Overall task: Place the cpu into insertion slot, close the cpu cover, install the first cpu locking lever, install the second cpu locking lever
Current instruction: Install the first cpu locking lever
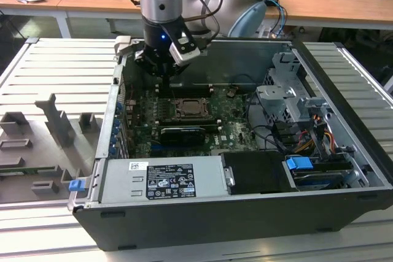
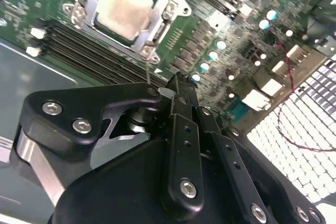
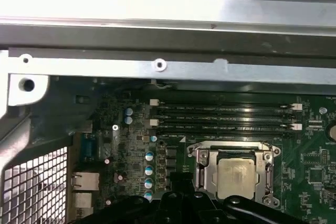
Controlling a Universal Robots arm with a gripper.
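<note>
The cpu (image 2: 123, 9) (image 3: 239, 174) lies flat in the insertion slot (image 1: 190, 108) on the green board, its pale face up. Around it the silver cpu cover (image 2: 89, 1) (image 3: 202, 169) lies down flat and frames the chip. A thin metal lever rod (image 2: 148, 71) rises from one socket corner towards my fingertips. My gripper (image 1: 163, 81) (image 2: 178, 82) (image 3: 177, 195) hangs inside the open case, just off the socket on the rear-wall side, shut with nothing visible between its black fingers.
Long black memory slots (image 3: 226, 116) run beside the socket. A grey power supply box (image 1: 163, 179) fills the case front, and a drive cage with cables (image 1: 295, 105) stands at the exterior view's right. Grey fixtures (image 1: 55, 121) sit outside the case at the exterior view's left.
</note>
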